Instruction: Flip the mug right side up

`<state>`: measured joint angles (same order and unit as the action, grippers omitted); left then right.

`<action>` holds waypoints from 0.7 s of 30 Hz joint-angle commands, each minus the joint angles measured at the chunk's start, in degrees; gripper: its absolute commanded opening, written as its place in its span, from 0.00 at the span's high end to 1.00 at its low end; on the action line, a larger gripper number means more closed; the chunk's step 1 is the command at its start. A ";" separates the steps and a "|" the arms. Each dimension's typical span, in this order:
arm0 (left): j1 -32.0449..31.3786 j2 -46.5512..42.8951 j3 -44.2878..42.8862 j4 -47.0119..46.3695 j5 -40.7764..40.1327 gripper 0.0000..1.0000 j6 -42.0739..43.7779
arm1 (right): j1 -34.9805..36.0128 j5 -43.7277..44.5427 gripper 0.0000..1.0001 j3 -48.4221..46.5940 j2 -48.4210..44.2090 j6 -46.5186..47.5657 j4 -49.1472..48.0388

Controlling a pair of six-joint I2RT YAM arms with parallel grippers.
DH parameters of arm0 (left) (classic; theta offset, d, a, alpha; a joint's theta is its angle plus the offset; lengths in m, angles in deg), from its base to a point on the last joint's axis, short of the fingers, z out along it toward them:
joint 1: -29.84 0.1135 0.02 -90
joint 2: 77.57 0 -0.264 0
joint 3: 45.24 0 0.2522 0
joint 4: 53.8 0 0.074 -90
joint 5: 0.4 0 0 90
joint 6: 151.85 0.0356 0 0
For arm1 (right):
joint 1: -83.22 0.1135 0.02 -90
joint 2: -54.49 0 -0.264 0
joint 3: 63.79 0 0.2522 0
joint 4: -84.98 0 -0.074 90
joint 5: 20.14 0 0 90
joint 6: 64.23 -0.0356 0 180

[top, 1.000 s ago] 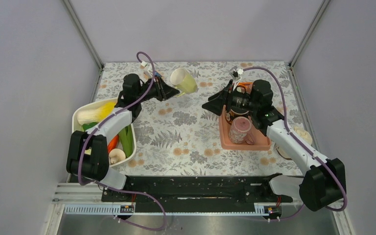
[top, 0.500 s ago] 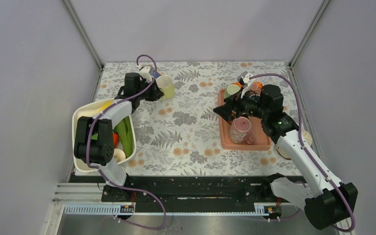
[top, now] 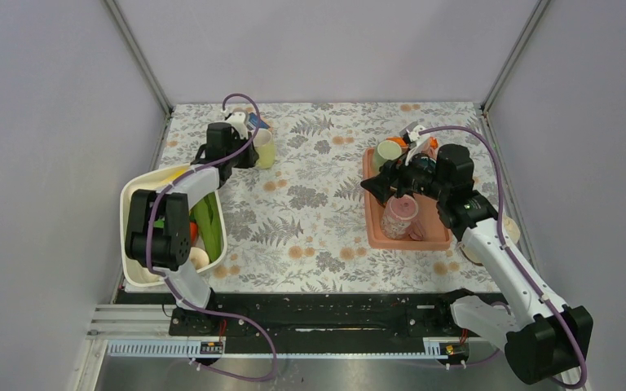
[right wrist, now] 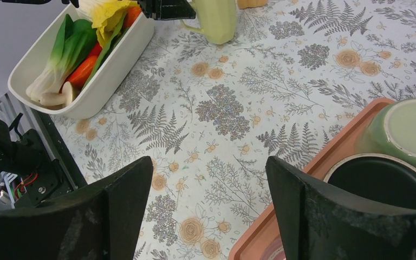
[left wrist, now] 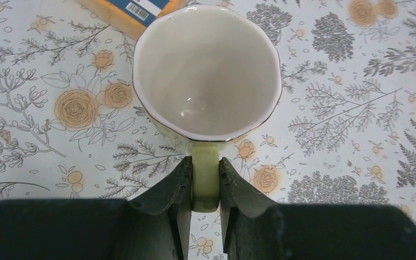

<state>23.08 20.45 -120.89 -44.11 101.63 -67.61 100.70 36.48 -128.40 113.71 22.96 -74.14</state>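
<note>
Mug [left wrist: 206,70] stands upright on the floral tablecloth [left wrist: 346,108], mouth up, inside pale & bare, directly ahead of the L gripper [left wrist: 206,208]. Its handle [left wrist: 205,173] points straight back into the jaws, which are narrow & pinched on it from both sides; the fingers [left wrist: 168,200] touch the handle w/ no gap showing. Just beyond the mug, on the side away from the jaws, lies an orange box [left wrist: 135,10] w/ a barcode label, partly cut off by the frame edge.

R gripper [right wrist: 208,216] has its jaws spread wide w/ nothing between them, only tablecloth below the gap. Beside the jaws on the wrist view's right runs the rim of a peach tray [right wrist: 309,176]. On it, an upside-down green bowl [right wrist: 411,127] & a dark round container [right wrist: 382,184], touching or nearly so. Far ahead of these jaws sits a white basin [right wrist: 108,76] of veg, w/ the mug & L gripper next to it, well apart from the R jaws. Top view shows a pink cup [top: 399,216] on the tray, back from the R jaws toward the arm's base; can't tell if it's upright
</note>
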 commanded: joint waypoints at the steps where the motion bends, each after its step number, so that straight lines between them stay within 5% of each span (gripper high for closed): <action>1: 0.79 -0.70 -1.67 -7.81 -4.84 1.00 0.38 | -0.73 0.96 0.14 0.33 -0.32 0.05 -2.97; 21: 0.79 1.45 -5.91 2.57 -15.65 0.96 -0.71 | -2.44 -0.19 0.15 0.85 -1.17 -1.50 -3.66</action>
<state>23.45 21.60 -122.79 -40.99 89.11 -68.18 98.77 36.32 -127.75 113.66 21.82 -75.56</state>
